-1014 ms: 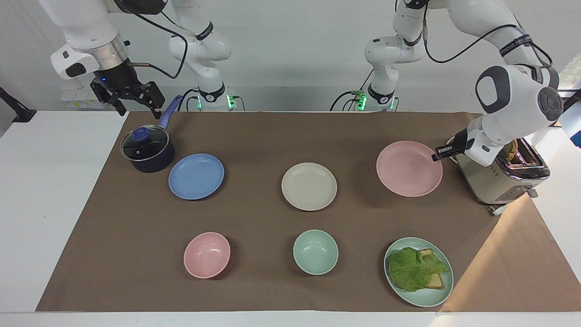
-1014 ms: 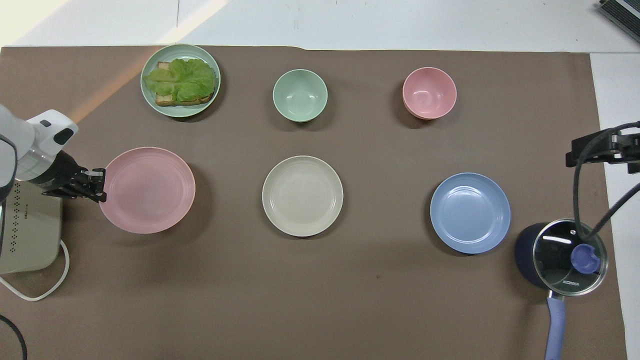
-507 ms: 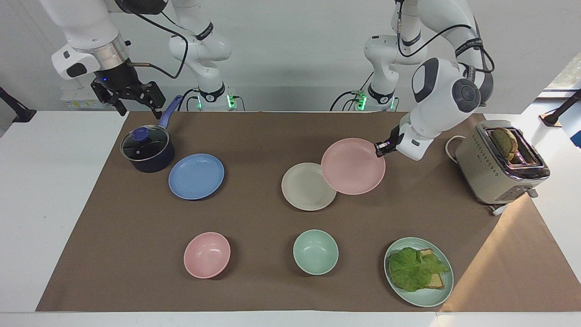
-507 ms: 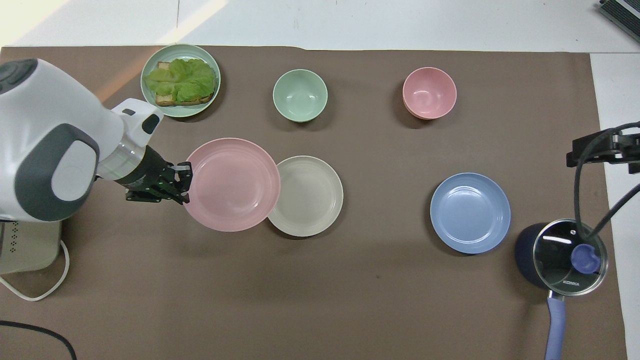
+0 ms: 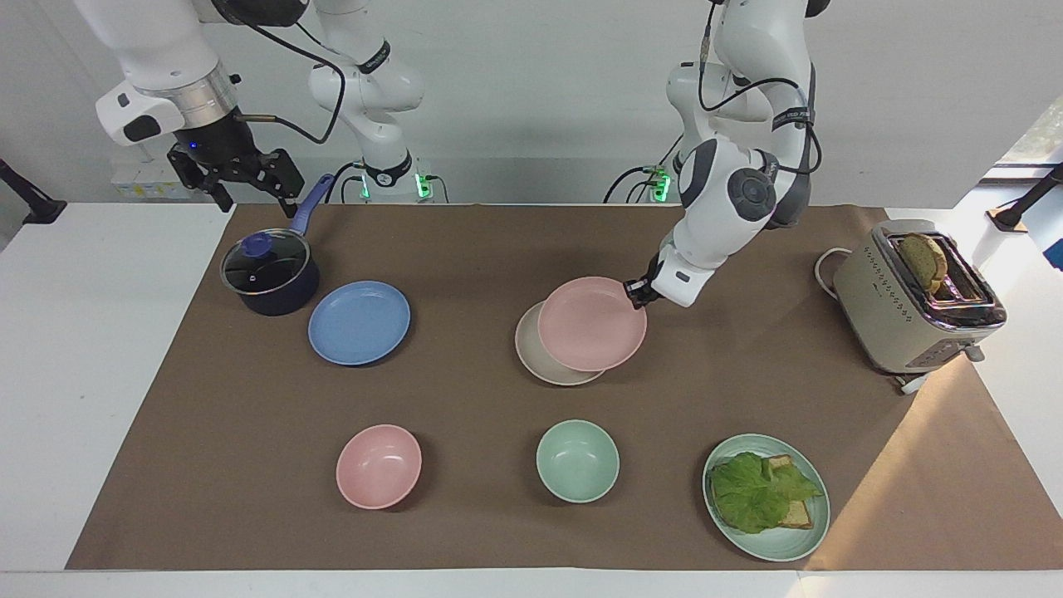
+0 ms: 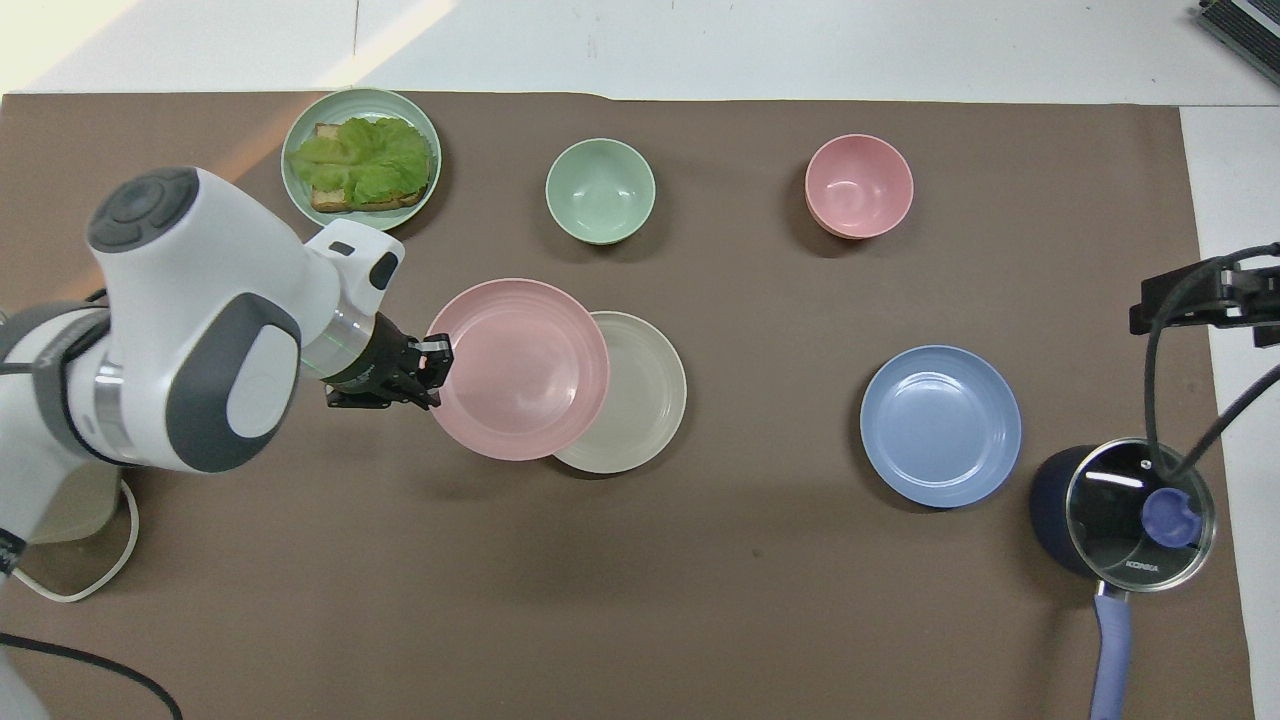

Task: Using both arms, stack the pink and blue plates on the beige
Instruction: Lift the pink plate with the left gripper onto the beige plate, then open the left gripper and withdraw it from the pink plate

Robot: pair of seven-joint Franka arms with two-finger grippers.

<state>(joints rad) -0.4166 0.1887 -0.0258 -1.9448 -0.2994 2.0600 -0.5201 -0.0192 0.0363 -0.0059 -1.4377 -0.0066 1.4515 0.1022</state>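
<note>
My left gripper (image 5: 638, 291) (image 6: 432, 358) is shut on the rim of the pale pink plate (image 5: 591, 325) (image 6: 520, 368). It holds that plate over the beige plate (image 5: 531, 353) (image 6: 645, 400), covering part of it and offset toward the left arm's end of the table. Whether the two plates touch I cannot tell. The blue plate (image 5: 359, 322) (image 6: 940, 425) lies flat on the brown mat toward the right arm's end. Up in the air, my right gripper (image 5: 253, 199) (image 6: 1200, 300) waits open and empty over the table edge by the pot.
A dark pot with a glass lid (image 5: 270, 274) (image 6: 1125, 510) stands beside the blue plate. A beige toaster (image 5: 918, 303) sits at the left arm's end. Farther from the robots lie a pink bowl (image 5: 379, 466), a green bowl (image 5: 577, 461) and a green plate (image 5: 776, 550) with a lettuce sandwich.
My left arm has lifted the pink plate from beside the toaster and carried it toward the middle, until it covers part of the beige plate. The right arm has not moved.
</note>
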